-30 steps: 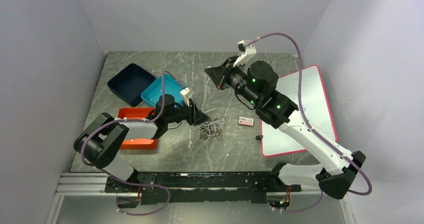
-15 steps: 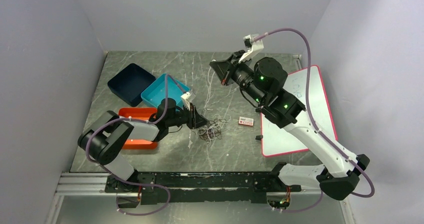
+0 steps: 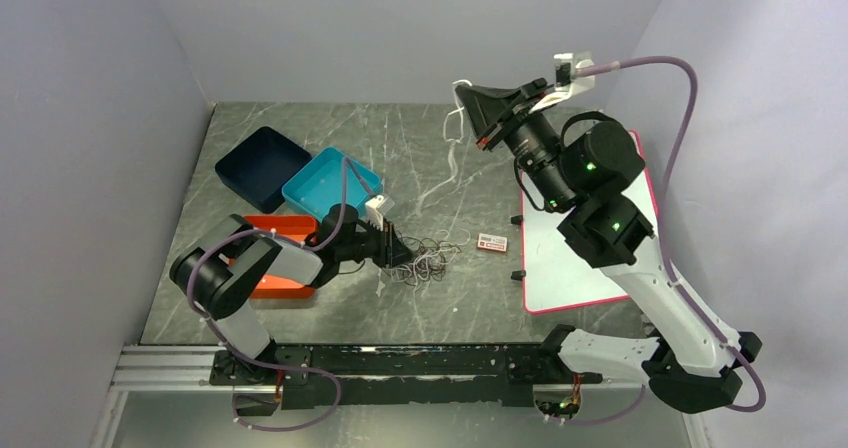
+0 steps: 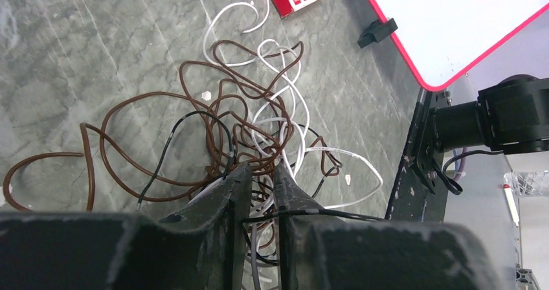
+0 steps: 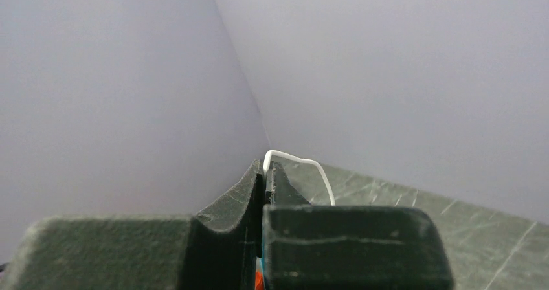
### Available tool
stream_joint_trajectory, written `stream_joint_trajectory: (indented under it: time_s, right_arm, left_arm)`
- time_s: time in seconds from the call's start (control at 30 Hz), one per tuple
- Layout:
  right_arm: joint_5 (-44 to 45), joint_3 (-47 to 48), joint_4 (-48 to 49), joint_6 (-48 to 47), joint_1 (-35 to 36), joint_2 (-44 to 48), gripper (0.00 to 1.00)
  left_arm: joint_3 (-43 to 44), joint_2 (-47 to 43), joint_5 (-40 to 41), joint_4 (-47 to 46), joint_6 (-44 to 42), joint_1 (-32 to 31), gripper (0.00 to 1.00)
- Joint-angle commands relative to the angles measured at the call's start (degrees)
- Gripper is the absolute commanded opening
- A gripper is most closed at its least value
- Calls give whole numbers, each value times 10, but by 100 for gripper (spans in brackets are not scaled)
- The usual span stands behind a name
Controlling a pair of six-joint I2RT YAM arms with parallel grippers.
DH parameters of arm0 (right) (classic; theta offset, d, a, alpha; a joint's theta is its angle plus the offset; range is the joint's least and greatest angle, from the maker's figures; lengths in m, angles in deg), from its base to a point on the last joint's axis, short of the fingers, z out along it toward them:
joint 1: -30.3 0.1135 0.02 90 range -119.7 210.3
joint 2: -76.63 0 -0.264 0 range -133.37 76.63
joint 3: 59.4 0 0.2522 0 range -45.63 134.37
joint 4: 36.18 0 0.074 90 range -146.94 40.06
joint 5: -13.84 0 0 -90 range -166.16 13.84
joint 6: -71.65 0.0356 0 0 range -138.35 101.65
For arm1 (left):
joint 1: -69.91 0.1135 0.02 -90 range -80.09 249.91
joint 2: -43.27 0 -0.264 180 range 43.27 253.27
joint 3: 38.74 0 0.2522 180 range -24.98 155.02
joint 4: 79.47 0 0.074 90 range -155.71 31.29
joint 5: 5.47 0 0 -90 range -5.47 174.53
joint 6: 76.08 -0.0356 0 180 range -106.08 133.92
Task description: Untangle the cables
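Observation:
The cables (image 3: 430,259) lie as a palm-sized tangle of brown, white and black wires mid-table, and show closely in the left wrist view (image 4: 246,115). My left gripper (image 3: 403,256) sits low at the tangle's left edge. In the left wrist view it (image 4: 260,168) is closed to a narrow gap with white and black strands caught between the fingers. My right gripper (image 3: 466,96) is raised high at the back. It is shut on the end of one white cable (image 3: 453,160) that hangs down toward the tangle. The right wrist view shows the gripper (image 5: 267,164) pinching the white cable (image 5: 312,167).
A dark blue tray (image 3: 262,166), a teal tray (image 3: 328,180) and an orange tray (image 3: 272,286) stand at the left. A red-edged whiteboard (image 3: 590,238) lies at the right. A small red-and-white box (image 3: 491,241) and a black clip (image 3: 517,275) lie between tangle and board.
My right gripper has risen and swung right with the white cable, drawing it up out of the tangle. My left gripper has shifted slightly nearer and stays at the tangle.

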Motion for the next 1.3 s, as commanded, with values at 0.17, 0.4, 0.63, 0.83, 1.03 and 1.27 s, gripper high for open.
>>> stream_joint_trajectory:
  time_s: [0.17, 0.4, 0.63, 0.83, 1.03, 1.27]
  right_arm:
    - [36, 39, 30, -57, -3, 4, 0]
    - [66, 31, 7, -64, -3, 6, 0]
    - [93, 12, -14, -64, -3, 17, 0]
    - [103, 0, -21, -62, -3, 21, 0]
    - [114, -1, -32, -65, -3, 23, 0]
    - [121, -11, -36, -61, -3, 26, 0]
  left_arm:
    - [1, 8, 11, -13, -6, -13, 24]
    - [20, -36, 44, 47, -22, -15, 32]
    - [77, -136, 79, 166, -62, -15, 58]
    - [127, -204, 108, 270, -108, -15, 78]
    - [161, -242, 168, 406, -177, -15, 85]
    - [249, -232, 172, 612, -267, -15, 90]
